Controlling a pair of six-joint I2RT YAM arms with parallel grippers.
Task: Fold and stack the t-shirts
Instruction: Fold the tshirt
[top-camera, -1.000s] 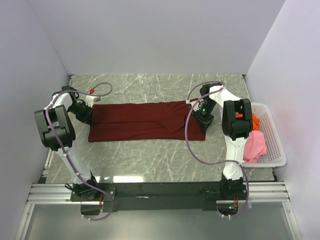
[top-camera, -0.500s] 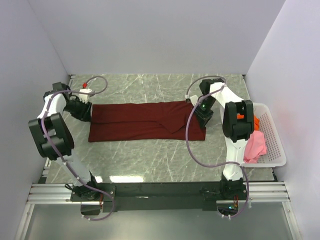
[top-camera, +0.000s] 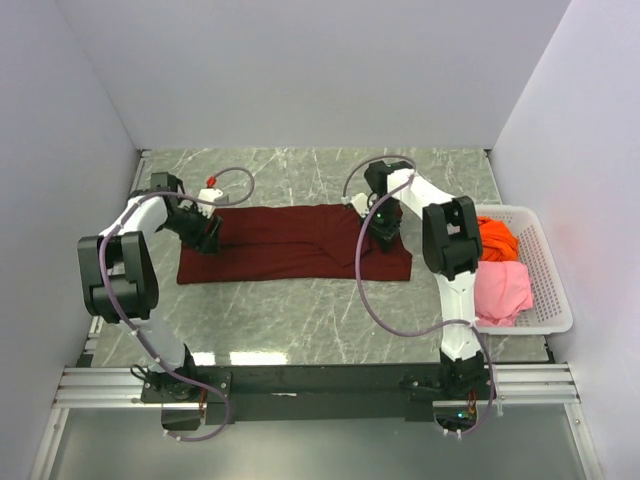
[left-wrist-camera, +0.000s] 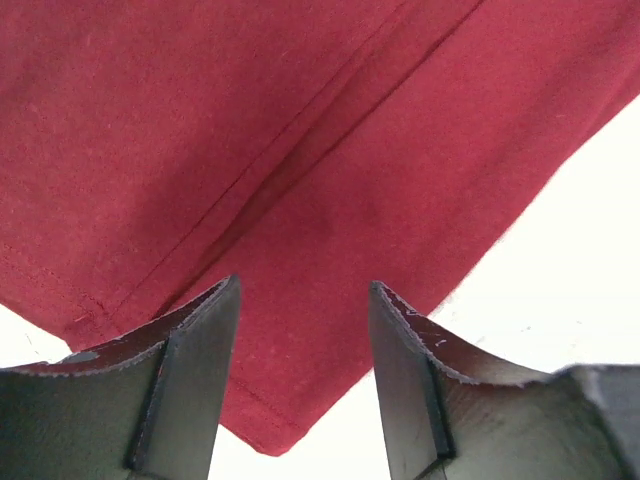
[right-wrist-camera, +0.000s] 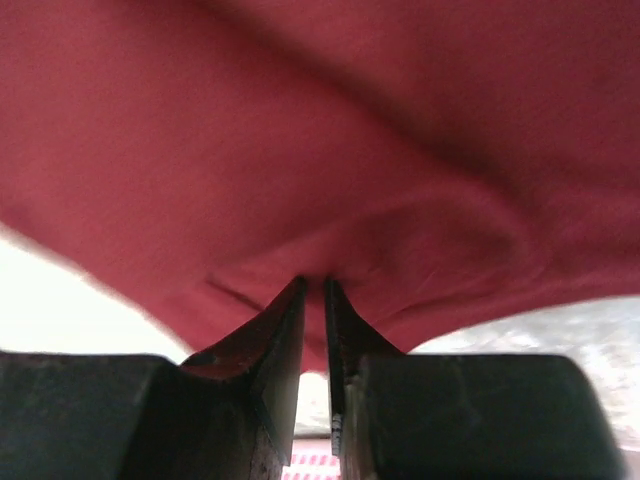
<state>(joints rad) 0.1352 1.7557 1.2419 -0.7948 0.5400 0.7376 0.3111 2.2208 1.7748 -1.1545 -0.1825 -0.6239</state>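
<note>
maroon shirt (top-camera: 290, 243): it is laid flat as a long band across the middle of the table, running left to right. A seam is seen along its length, and a diagonal flap is folded over toward its right end.
orange shirt (top-camera: 497, 238): it is heaped in the far part of the basket, at the right side of the scene.
pink shirt (top-camera: 503, 285): it is bunched in the same basket, on the near side of the orange shirt and touching it.
left gripper (left-wrist-camera: 303, 290): it is held low over the left end of the maroon shirt. Its fingers (left-wrist-camera: 195, 370) are spread apart, with cloth and a seam seen in the gap. Nothing is gripped. Whether the tips touch the cloth cannot be told.
right gripper (right-wrist-camera: 313, 288): it is placed at the right end of the maroon shirt. Its tips are pressed almost together, and nothing is pinched between them.
basket (top-camera: 555, 300): white and perforated, it is set at the right edge of the table, apart from the maroon shirt.
table (top-camera: 300, 310): a grey marbled surface is seen under the cloth and the basket.
</note>
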